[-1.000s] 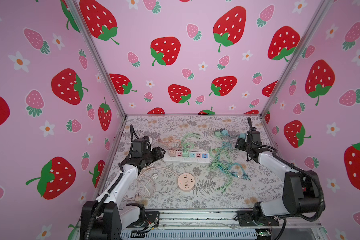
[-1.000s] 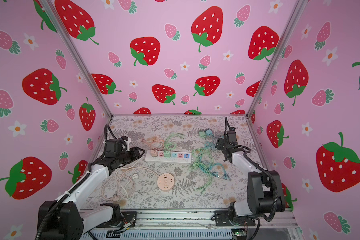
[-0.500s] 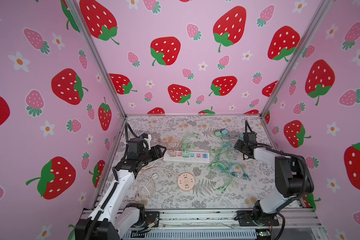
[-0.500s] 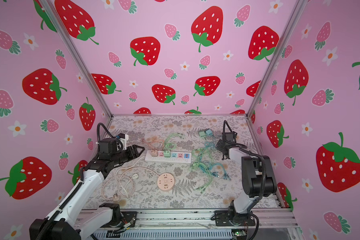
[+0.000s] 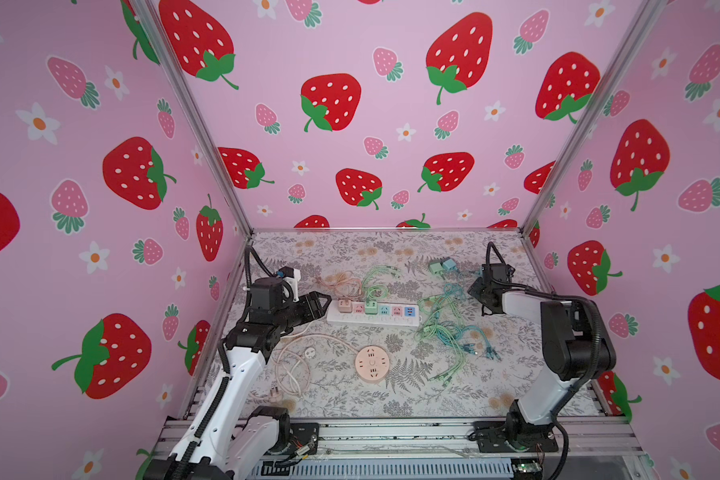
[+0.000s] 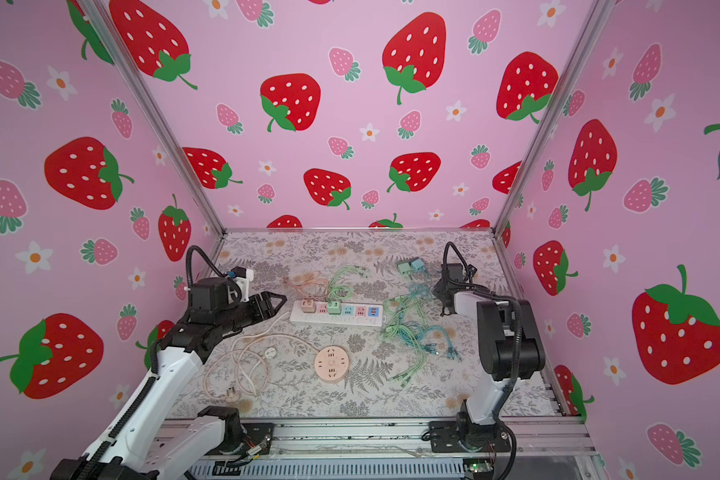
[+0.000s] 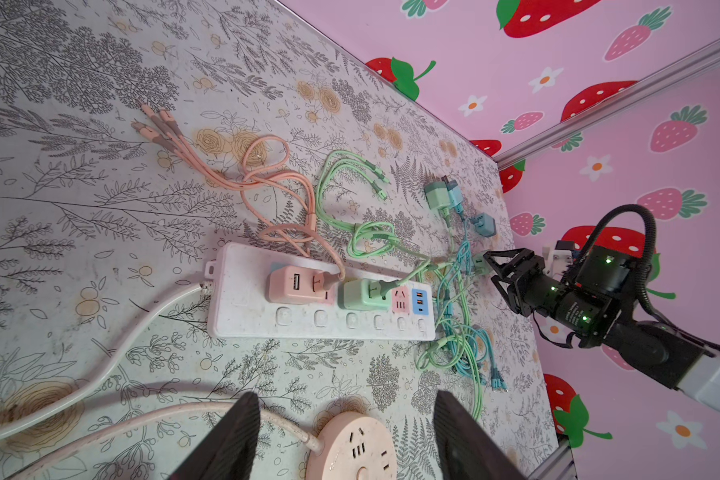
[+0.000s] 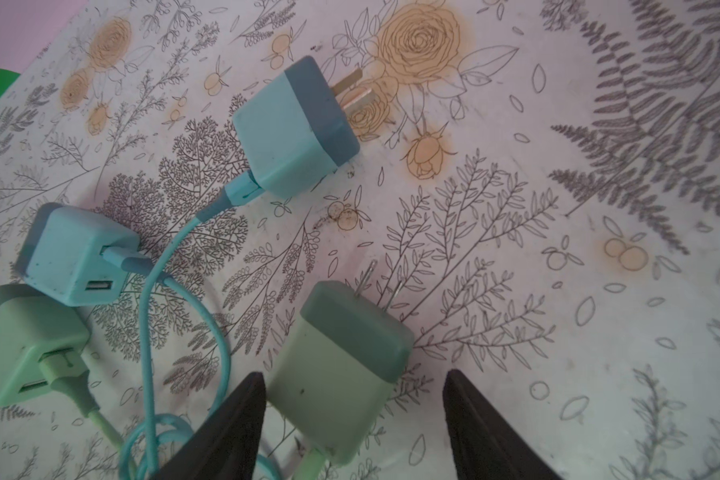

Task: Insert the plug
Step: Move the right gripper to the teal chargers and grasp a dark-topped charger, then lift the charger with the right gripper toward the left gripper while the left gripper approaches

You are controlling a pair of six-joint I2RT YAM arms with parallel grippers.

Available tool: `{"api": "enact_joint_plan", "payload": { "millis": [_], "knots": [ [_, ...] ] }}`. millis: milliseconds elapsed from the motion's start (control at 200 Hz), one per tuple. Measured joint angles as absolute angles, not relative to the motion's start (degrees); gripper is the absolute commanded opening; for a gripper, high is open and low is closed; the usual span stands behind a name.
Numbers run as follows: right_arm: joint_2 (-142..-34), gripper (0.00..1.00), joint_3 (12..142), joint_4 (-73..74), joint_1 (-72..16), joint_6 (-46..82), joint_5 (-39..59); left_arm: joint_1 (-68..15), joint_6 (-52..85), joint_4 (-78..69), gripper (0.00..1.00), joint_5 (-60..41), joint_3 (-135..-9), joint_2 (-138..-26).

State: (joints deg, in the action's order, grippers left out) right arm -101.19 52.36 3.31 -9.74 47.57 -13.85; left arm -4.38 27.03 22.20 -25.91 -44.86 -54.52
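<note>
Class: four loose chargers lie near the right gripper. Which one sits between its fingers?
The green charger with prongs showing, straddled by the right gripper. The other green charger and both blue chargers lie outside it.

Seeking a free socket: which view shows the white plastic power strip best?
Left wrist view: the white plastic power strip is close, sockets distinct. Both top views show it small; the right wrist view shows none.

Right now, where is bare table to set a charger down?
Free: the back strip behind the pink cable, and the front edge right of the round socket. Crowded: the green-blue cable tangle right of the power strip; the white cord loops front left.
</note>
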Motion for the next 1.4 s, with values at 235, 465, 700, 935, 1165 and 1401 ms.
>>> {"api": "enact_joint_plan", "payload": {
  "millis": [235,465,700,935,1165,1401],
  "knots": [
    [-104.2,0.69,54.6,3.6,-9.7,47.9,-14.4,-4.4,26.4,24.2,0.69,-25.5,-45.9,-53.7],
    [-106.2,0.6,56.7,3.5,-9.7,46.7,-14.5,-4.4,25.6,24.7,0.69,-25.1,-46.0,-52.8],
    [-106.6,0.52,57.1,3.4,-9.7,44.4,-14.3,-4.4,25.5,24.7,0.69,-25.0,-46.0,-52.9],
    [-106.6,0.46,57.6,2.0,-9.7,39.2,-13.9,-4.3,25.6,24.6,0.69,-25.1,-46.0,-52.9],
    [-106.2,0.35,57.9,1.2,-9.7,31.3,-11.1,-4.3,26.0,24.1,0.69,-25.4,-46.0,-53.2],
    [-100.7,0.29,57.6,1.4,-9.7,22.7,-2.6,-4.3,27.2,22.8,0.69,-27.7,-46.0,-54.5]
  ]
}}
